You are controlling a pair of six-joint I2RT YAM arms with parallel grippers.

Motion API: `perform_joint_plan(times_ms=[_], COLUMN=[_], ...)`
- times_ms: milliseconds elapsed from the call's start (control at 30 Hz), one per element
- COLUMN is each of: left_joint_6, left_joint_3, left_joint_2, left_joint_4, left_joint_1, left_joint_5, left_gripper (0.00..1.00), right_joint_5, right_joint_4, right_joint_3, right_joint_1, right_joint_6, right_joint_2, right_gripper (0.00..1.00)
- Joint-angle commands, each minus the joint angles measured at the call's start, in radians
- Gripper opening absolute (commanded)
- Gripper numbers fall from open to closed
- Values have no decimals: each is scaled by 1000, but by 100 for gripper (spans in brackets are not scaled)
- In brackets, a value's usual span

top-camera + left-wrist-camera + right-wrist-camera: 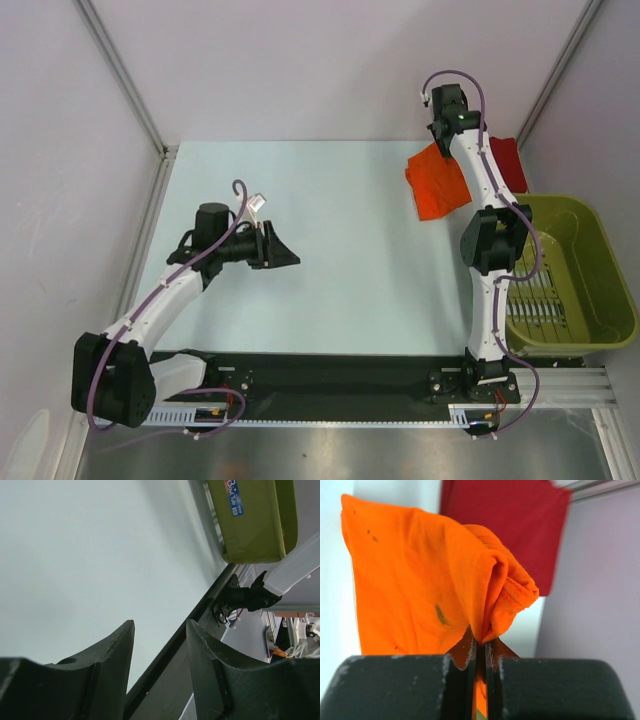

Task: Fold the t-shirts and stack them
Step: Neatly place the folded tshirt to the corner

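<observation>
- In the overhead view, the right gripper [480, 647] reached to the upper right of the frame, where the orange t-shirt [438, 185] sat at the far right part of the pale table [330, 200].
- In the right wrist view, its 2 fingers were pinched almost closed on a bunched fold of orange cloth, with only a thin slit between them.
- The dark red t-shirt [503, 155] lay just behind the orange one, in the upper right corner against the wall.
- Whether the orange shirt was fully clear of the table could not be told.
- The step in hand looked like carrying the orange shirt to stack it on the red one; both shirts appeared folded.
- The next move would call for laying the orange shirt on the red one.
- The left gripper [285, 255] hovered at centre left, its jaws moderately apart, holding and touching nothing.
- An olive-green basket [600, 260] stood at the right edge.
</observation>
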Motion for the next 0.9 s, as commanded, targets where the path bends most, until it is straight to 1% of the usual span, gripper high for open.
perform_joint_plan(times_ms=[0,100,200,267,500,867], left_joint_6=[20,32,40,43,35,17], left_joint_3=[-20,-23,-29,-43,-75,-87], left_joint_2=[3,10,21,24,27,43], left_joint_4=[48,36,45,51,65,84], left_joint_1=[18,23,28,32,40,43], left_joint_5=[29,19,22,22,35,54], left_gripper=[51,51,51,51,51,51], right_joint_5=[140,157,169,174,172,168], right_joint_4=[141,213,234,264,292,301], right_joint_3=[58,71,145,146,147,146], right_joint_1=[4,7,16,19,16,-10], right_joint_6=[-94,-139,-188,-206,-242,-242], right_joint_2=[-35,-32,12,23,34,31], right_gripper=[0,0,0,0,0,0])
